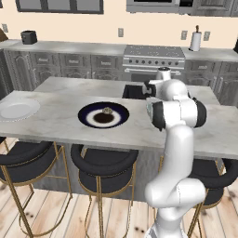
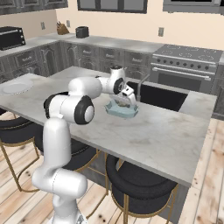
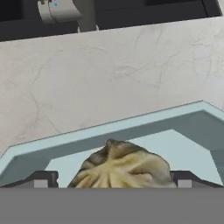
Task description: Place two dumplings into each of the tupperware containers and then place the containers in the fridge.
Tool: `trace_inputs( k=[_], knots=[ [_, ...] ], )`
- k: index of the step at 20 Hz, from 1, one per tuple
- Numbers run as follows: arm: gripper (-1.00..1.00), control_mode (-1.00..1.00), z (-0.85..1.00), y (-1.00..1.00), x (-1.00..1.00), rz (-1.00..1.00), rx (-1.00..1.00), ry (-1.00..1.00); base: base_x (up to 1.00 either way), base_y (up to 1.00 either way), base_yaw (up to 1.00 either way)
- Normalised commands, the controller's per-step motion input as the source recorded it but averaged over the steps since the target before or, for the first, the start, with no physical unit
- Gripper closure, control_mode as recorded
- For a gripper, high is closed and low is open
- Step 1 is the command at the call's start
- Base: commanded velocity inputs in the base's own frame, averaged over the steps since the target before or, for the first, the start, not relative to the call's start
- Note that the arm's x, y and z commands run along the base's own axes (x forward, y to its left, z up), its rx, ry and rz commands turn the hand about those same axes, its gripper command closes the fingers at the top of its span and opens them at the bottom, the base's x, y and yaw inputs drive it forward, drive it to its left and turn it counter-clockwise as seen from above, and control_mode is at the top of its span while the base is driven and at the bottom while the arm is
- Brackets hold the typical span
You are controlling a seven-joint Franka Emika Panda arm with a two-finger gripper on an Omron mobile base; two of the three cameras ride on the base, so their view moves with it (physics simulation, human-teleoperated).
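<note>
Now: Gripper Spread Wide Over a Dumpling in the Teal Tub

Down at the gripper (image 3: 112, 181), the two dark fingertips (image 3: 41, 179) stand far apart, one on each side of a dumpling (image 3: 122, 166); whether they touch it cannot be told. The dumpling is a pleated, roundish lump, tan with olive shading, its folds gathering to a small peak on top. It lies inside the pale teal tupperware container (image 3: 131, 127), a shallow tub with a smooth, light rim, angled corners and darker sloping inner walls.

From the right base view, the gripper (image 2: 127, 99) hangs low over this same container (image 2: 123, 111), which sits on the table (image 2: 157, 131), a pale marble-patterned slab with faint grey veins, near the dark sink (image 2: 162, 96).

Farther along the table, the left base view shows a round dark-blue plate (image 1: 103, 115), glossy, with another small dumpling (image 1: 107, 111) on the white ring around its dark centre. Well apart, at the table's far end, rests a round white plate (image 1: 17, 109). Black cushioned stools (image 1: 103, 162) with thin gold legs stand beneath.
</note>
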Motion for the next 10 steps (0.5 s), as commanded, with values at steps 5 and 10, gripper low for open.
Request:
trace_inputs(
  k=[5,10],
  knots=[
    [-1.00,-1.00,0.00,0.05,-0.60,0.03,0.00,-0.09,0.00,0.00,0.00],
    [-1.00,-1.00,0.41,0.09,-0.76,0.06,-0.02,-0.13,0.00,0.00,0.00]
  ],
)
